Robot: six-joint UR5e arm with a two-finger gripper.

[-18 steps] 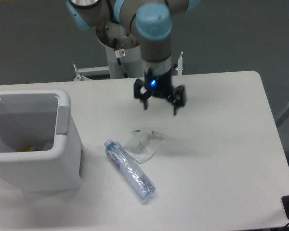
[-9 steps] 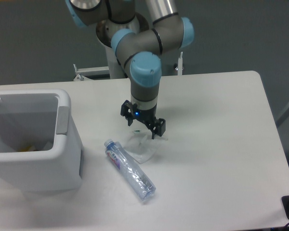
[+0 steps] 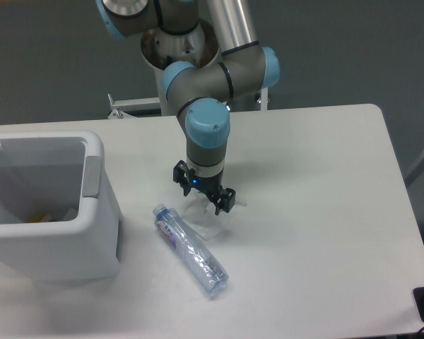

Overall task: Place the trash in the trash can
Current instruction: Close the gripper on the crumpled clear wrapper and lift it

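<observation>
Spanning the whole lower view: a white table [image 3: 325, 212], bearing everything else.

Sitting at the table's left edge: the trash can [image 3: 99, 212], large, white, rounded at the corners, opening facing up, grey tab [image 3: 91, 176] on its right rim, something yellow showing faintly inside.

Reaching down from the base behind the table's far edge: the arm [image 3: 206, 92], grey links and light blue joint caps, elbow folding near the top centre, wrist pointing almost straight down onto the table's middle.

Lying flat right of the trash can, well apart from it: the bottle [image 3: 191, 249], clear and crushed, long axis running diagonally, blue cap [image 3: 158, 210] pointing up-left toward the can, base pointing down-right toward the table's near edge, label near the cap end.

Lying just beside the bottle's upper half, up and to the right of it: the wrapper [image 3: 210, 217], crumpled, translucent, partly covered by the tool above.

Hanging directly over the wrapper's upper part: the gripper [image 3: 203, 195], blue light glowing at its centre, fingers spread apart on either side of the wrapper, holding nothing; contact with the wrapper not clear enough to tell.
</observation>
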